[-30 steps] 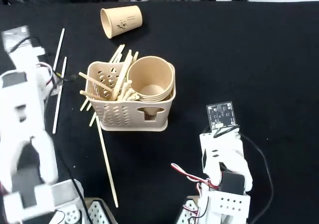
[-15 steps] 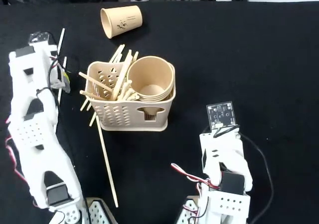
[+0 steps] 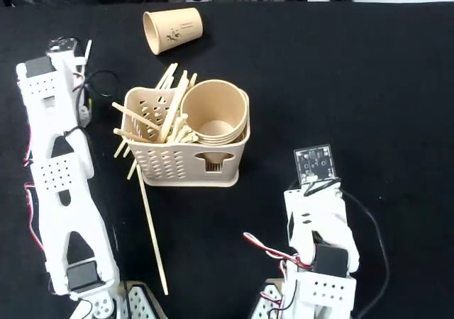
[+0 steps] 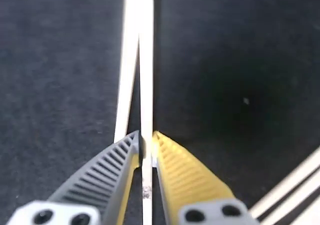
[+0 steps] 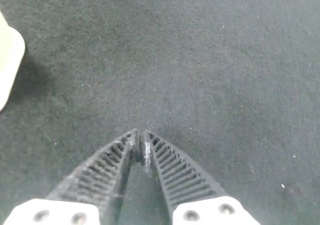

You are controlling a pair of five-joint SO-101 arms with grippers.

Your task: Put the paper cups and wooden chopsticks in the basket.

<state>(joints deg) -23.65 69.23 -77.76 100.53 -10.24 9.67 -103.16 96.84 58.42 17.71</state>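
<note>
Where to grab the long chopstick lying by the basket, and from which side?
Long chopstick: probably take its free half nearer the arms, from straight above, jaws across its length. It lies flat, and its far end is right at the basket.

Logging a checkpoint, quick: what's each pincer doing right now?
Left pincer: closed on a wooden chopstick.
Right pincer: closed, holding nothing.

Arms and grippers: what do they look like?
The left arm and right arm are white perforated plastic with red and black cables. The left gripper has one grey and one yellow ribbed finger; the right gripper has dark grey fingers.
</note>
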